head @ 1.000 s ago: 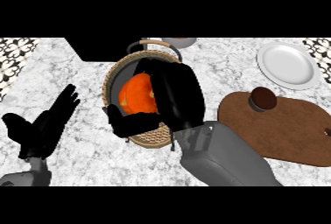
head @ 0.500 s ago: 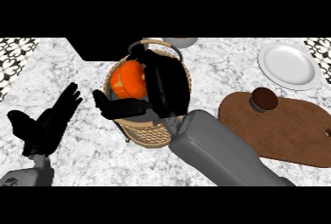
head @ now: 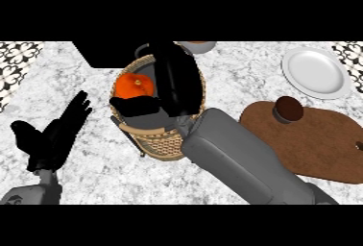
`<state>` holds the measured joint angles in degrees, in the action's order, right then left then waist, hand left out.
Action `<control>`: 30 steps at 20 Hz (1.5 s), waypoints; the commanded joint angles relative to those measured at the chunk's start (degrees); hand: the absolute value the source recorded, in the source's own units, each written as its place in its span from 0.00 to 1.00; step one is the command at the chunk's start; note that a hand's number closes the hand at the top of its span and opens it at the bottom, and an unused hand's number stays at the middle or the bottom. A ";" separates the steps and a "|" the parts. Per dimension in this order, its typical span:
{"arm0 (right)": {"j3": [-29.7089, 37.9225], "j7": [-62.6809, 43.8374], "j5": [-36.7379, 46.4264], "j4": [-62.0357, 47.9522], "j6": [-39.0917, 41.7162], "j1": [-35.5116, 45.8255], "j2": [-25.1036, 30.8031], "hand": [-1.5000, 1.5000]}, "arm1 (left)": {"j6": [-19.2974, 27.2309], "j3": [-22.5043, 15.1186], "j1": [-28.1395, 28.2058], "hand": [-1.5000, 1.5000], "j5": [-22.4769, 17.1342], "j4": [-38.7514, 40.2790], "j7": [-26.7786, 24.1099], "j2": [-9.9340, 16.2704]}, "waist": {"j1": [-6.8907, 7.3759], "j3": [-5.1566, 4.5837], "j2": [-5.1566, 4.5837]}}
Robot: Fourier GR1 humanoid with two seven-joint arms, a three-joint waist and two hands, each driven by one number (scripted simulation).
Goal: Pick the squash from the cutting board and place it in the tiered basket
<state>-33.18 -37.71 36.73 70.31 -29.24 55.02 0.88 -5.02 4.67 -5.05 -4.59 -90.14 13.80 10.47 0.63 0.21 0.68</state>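
Squash (head: 133,85), orange, lying inside the woven basket (head: 164,144) with the right hand (head: 170,77) over it, thumb just below it and fingers straight alongside, apparently released. Placing step, near its end by the look of it. Next move: lifting the hand clear without catching the rim. Left hand (head: 53,132) rests open at left; cutting board (head: 312,139) at right.

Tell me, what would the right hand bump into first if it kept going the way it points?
Probably the basket's far rim or handle; the right hand points up the picture, though depth is unclear.
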 commanded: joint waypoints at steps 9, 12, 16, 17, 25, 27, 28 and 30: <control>9.41 4.26 -14.28 7.48 -11.98 -3.56 -0.84 0.00 | -2.51 1.35 2.94 0.50 -1.15 0.19 -1.92 1.00 | -0.03 -0.18 -0.65; 15.15 7.07 -18.80 6.71 -13.64 -2.49 -0.85 0.00 | -0.84 1.21 0.68 0.50 -1.10 -1.99 1.83 0.62 | 0.30 -0.16 -0.79; 19.92 7.50 -18.52 14.93 -12.20 -7.55 4.41 0.00 | -0.01 1.16 0.64 0.50 -0.46 -0.94 0.68 -0.44 | -0.82 -0.17 -0.59; 20.19 5.55 -18.08 18.93 -11.46 -9.66 6.41 0.00 | -2.21 4.42 -0.34 0.50 -2.52 0.25 0.99 3.00 | -1.25 -0.18 -0.47; 32.74 5.15 -27.19 31.20 -2.86 -20.93 18.56 0.00 | -1.19 2.97 0.40 0.50 -1.65 -2.42 2.14 1.30 | -1.30 -0.18 -0.44; 38.46 12.26 -34.16 29.72 0.16 -24.98 20.32 0.00 | -0.43 1.90 1.33 0.50 0.62 -1.70 -0.82 0.50 | -1.09 -0.14 -0.63; 40.04 9.66 -32.87 31.41 0.66 -24.02 22.67 0.00 | -0.54 0.59 3.79 0.50 0.07 -4.21 1.45 -0.69 | -0.98 -0.16 -0.50; 46.35 14.37 -41.06 30.50 6.34 -26.61 25.54 0.00 | -1.41 2.76 2.37 0.50 -0.75 -1.15 -0.82 0.56 | -1.23 -0.13 -0.68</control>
<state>4.79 -27.56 4.17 99.19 -29.43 32.92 21.20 -6.14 6.87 -2.85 -5.27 -92.33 14.15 11.02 -0.43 0.04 0.11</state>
